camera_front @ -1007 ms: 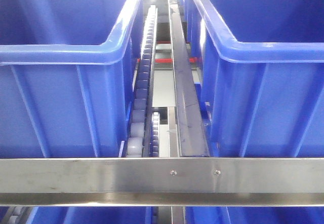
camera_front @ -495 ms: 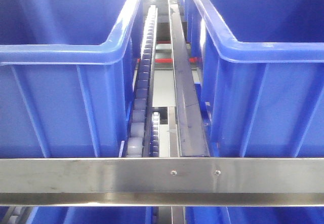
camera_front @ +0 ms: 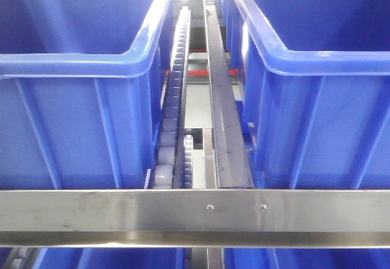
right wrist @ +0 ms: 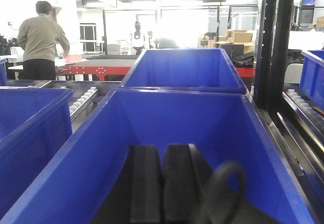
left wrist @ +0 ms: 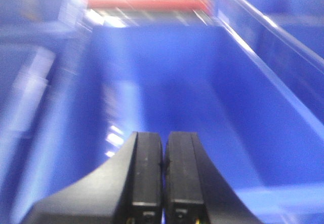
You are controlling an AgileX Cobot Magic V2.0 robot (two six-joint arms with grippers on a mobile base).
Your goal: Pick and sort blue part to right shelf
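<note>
With both my left fingers and right fingers clenched on nothing above blue bins, no blue part shows anywhere, so reaching in blind risks a closed, empty jab at the bin's bottom.

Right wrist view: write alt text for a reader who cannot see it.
The right gripper, its black fingers pressed together with nothing between them, points into a blue bin. A second blue bin sits behind it on the roller rack. Far back, a person stands facing away beside a red table.
</note>
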